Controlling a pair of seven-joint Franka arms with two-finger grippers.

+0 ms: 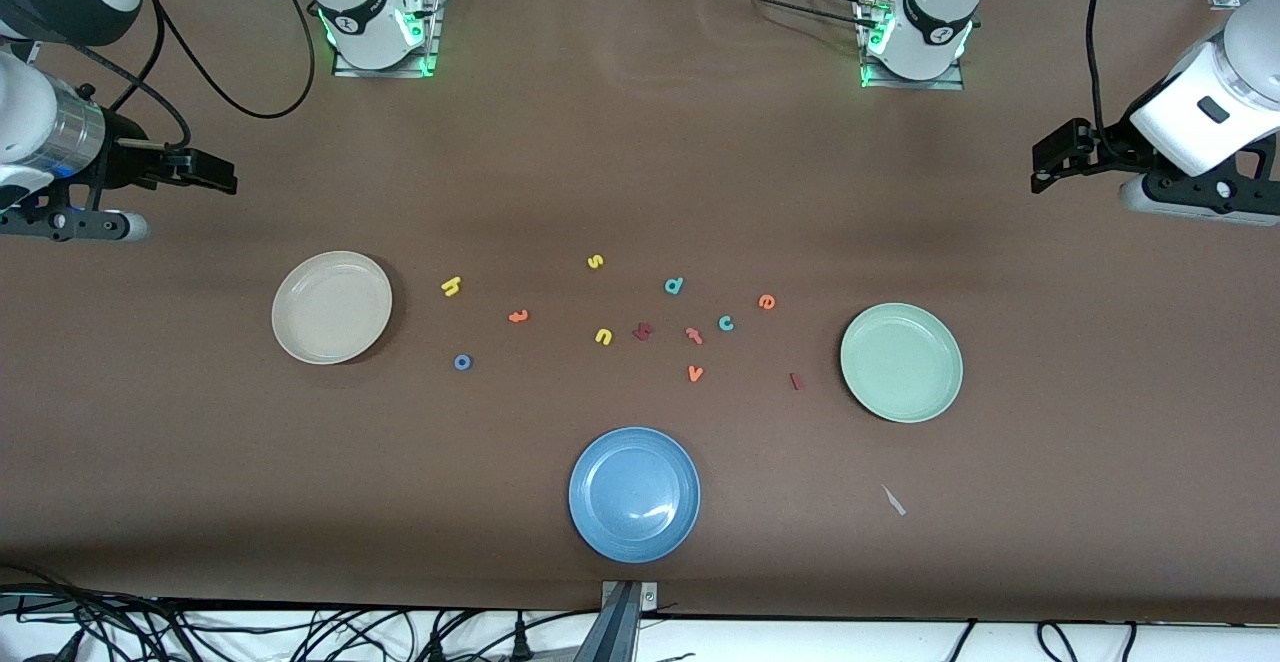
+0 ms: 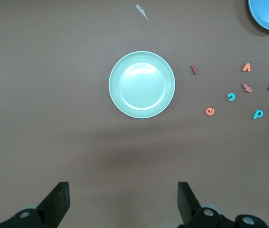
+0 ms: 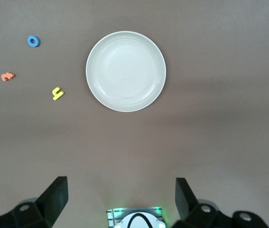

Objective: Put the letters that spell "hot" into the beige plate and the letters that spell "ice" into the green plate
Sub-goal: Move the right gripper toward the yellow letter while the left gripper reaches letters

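While both arms wait raised at the table's ends, the front view gives you the split: yellow h (image 1: 451,286), orange t (image 1: 518,316), blue o (image 1: 462,362) beside the beige plate (image 1: 331,307), nearer the right gripper (image 1: 205,174). Left wrist view: the left gripper (image 2: 123,202), wide and empty, faces the green plate (image 2: 142,84); i (image 2: 194,70), c (image 2: 231,97), e (image 2: 210,111) just past it. Right wrist view: jaws wide, empty.

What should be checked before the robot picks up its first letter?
1. Both claws open: left claw and right claw, ok.
2. Beige plate has no letters in it: ok.
3. Green plate has no letters in it: ok.
4. h, o, orange t lie loose on the table near the beige plate: ok.
5. i, c, e lie loose near the green plate: ok.
6. Any letter sorted yet: not ok.
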